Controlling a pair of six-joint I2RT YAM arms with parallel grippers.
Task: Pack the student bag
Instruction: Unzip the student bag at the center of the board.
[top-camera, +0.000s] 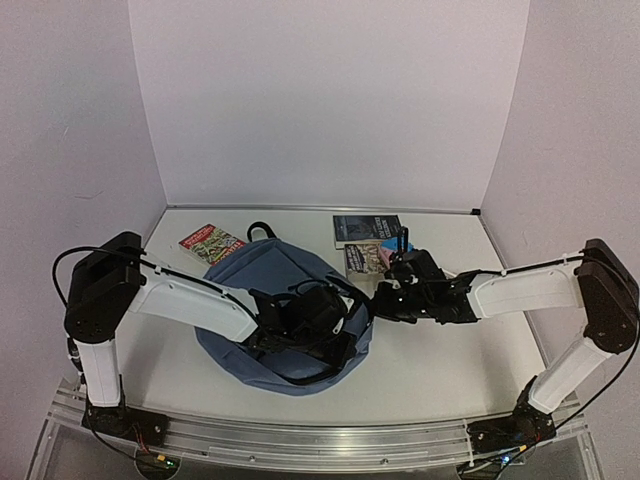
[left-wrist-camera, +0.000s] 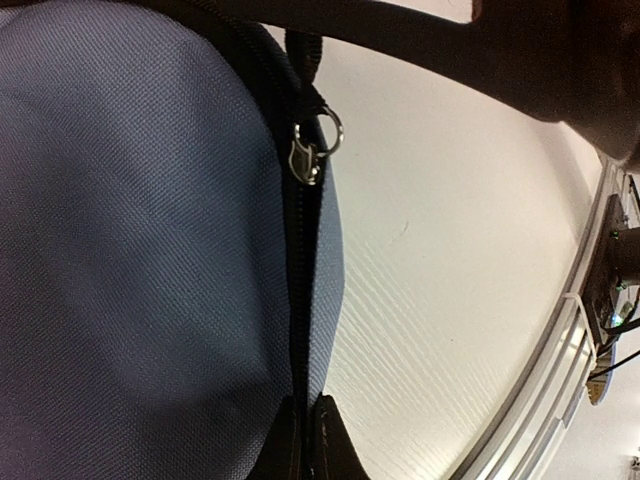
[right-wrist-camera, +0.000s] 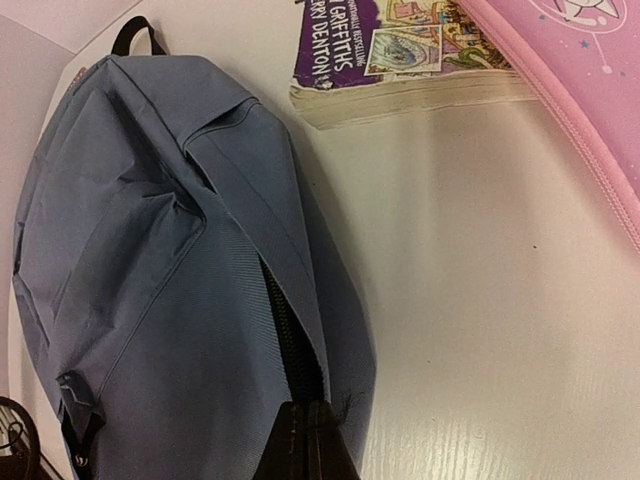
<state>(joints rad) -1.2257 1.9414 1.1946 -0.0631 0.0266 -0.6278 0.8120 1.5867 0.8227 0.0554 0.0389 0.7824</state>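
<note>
Overhead, the student bag (top-camera: 265, 290) lies flat in the middle of the table (top-camera: 450, 350), just in front of your two arms. The left gripper (top-camera: 330, 325) reaches over its right half. The right gripper (top-camera: 380, 300) meets it at the bag's right edge. One book (top-camera: 210, 242) lies behind the bag on the left, and two more books and a pink pencil case (top-camera: 385, 255) lie behind it on the right. None of them is in the bag, so the packing looks barely begun.

From the left wrist, your fingers are pressed together on the zipper seam and seem to nip the blue fabric there. The zipper pull (left-wrist-camera: 312, 155) with its ring sits further along the seam, well clear of your fingertips.

From the right wrist, your fingers are likewise pinched tight at the end of a short gap in the zipper, apparently on the edge of the cloth. A purple paperback (right-wrist-camera: 400, 60) and the pencil case lie beyond on the table.

Watch the grips: both are thin nips on slack cloth, so pulling them apart could let one slip off. If either pinch catches both sides of the seam, the mouth will not open. The light bag may also slide across the table rather than spread.
</note>
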